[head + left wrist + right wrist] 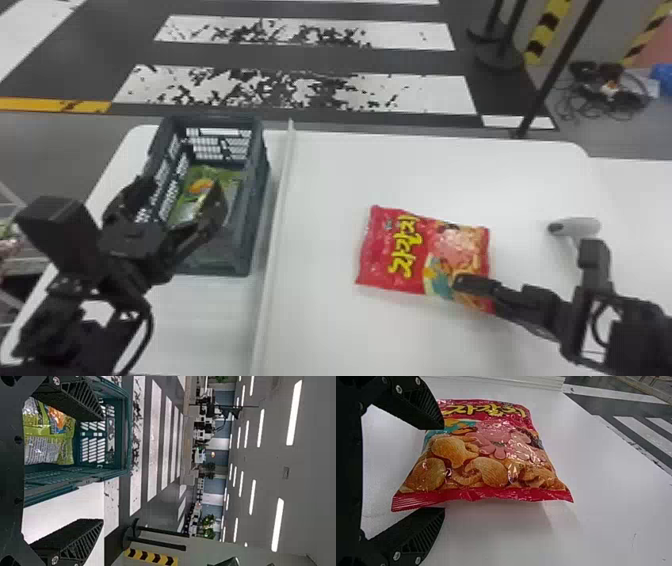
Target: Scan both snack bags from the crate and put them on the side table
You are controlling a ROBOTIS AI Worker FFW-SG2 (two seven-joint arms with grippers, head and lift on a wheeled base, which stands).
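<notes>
On the counter [325, 175], the red bag [400, 250] lies flat, apparently so the wide-spread right pincer [444, 468] can straddle it; the left pincer [103, 470], also wide, hangs near the green bag [45, 429] in the crate [255, 210].

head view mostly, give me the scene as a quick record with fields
crate: dark, on the left of the white table
crate contents: green snack bag
red snack bag: lying on the table, right of the crate
between crate and red snack bag: raised white strip
scanner: white, right of the red snack bag
left end effector: at the crate, open, holding nothing
right end effector: at the red snack bag, open, not clamped on it
</notes>
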